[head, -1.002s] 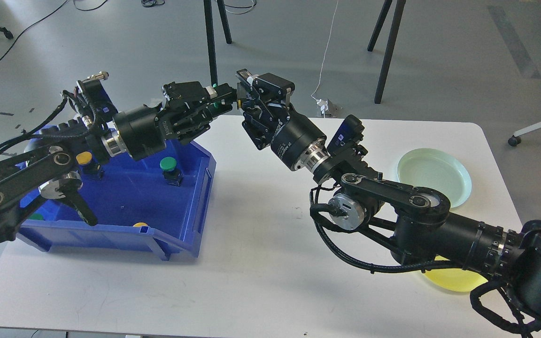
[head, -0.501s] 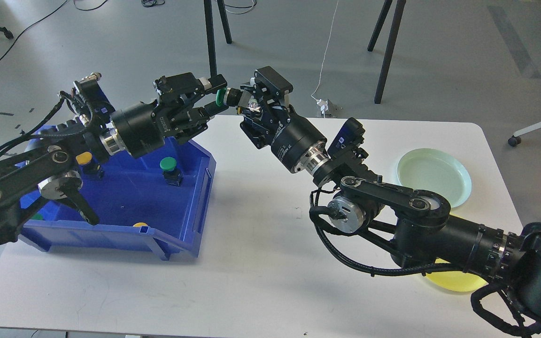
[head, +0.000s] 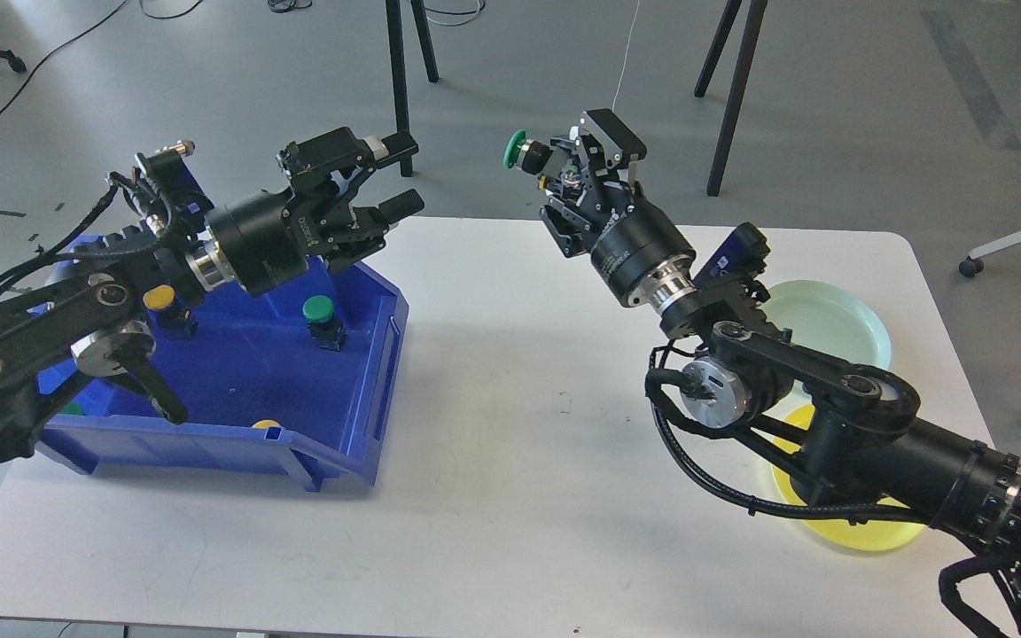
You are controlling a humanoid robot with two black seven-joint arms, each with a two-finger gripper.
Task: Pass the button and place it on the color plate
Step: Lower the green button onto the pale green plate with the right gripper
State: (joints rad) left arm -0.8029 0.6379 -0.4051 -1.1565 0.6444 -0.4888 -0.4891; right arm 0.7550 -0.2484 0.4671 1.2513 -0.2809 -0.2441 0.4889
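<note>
Button [head: 524, 153], small, rigid and light, is gripped by its body in the right gripper [head: 564, 164] beyond the counter's far edge; the left gripper [head: 400, 173] is spread empty.

Bright, even overhead light gives a sharp picture with soft shadows on the table [head: 493, 496] below both sets of jaws, mild glare on the floor [head: 236, 80] beyond them, and no visible blur.

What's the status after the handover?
Left gripper open, empty. Right gripper shut on green button, held above table. Green plate partly behind right arm.
</note>
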